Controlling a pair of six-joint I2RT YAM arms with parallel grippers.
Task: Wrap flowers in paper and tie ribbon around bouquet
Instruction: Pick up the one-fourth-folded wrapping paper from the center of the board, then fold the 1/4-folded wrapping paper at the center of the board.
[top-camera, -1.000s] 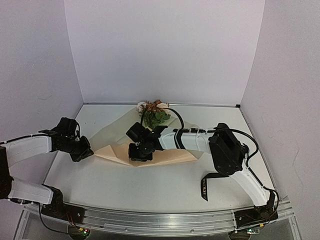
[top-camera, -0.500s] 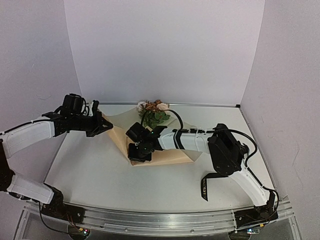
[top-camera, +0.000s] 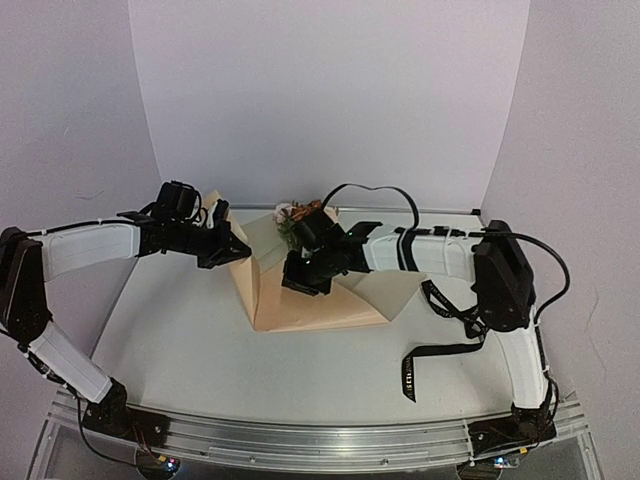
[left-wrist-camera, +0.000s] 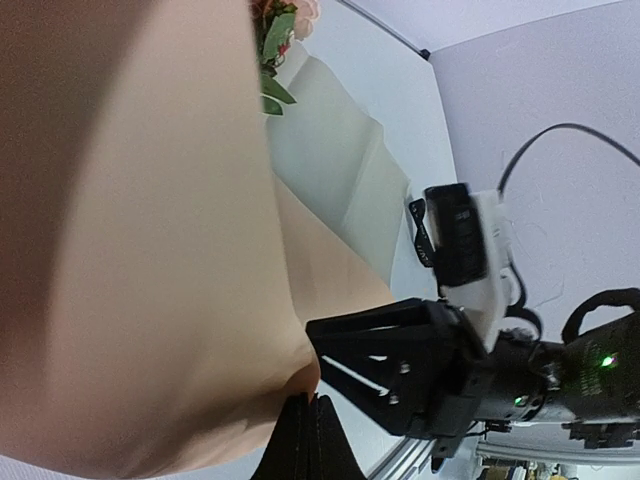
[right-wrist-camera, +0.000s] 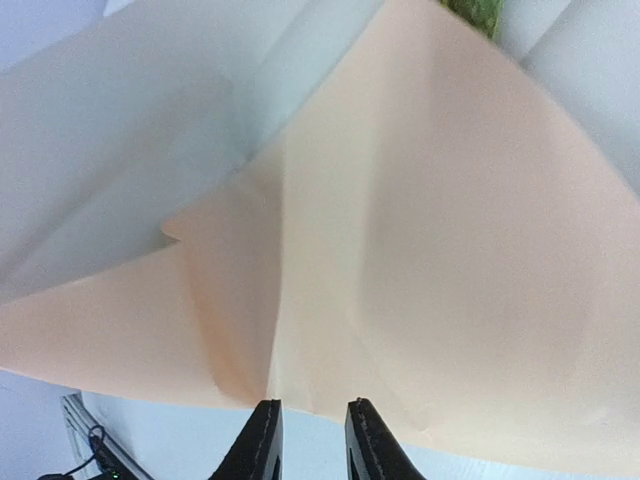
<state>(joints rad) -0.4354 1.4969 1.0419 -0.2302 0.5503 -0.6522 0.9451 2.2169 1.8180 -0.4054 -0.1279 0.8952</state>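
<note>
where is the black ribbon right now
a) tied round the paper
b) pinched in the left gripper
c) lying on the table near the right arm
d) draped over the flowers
c: the ribbon lies on the table at the front right, away from the flowers, while the left gripper pinches a corner of the paper instead.

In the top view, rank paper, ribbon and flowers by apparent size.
1. paper, by far the largest.
2. ribbon, long but narrow.
3. flowers, only the blooms show; the rest is hidden, so second versus third is unsure.
</note>
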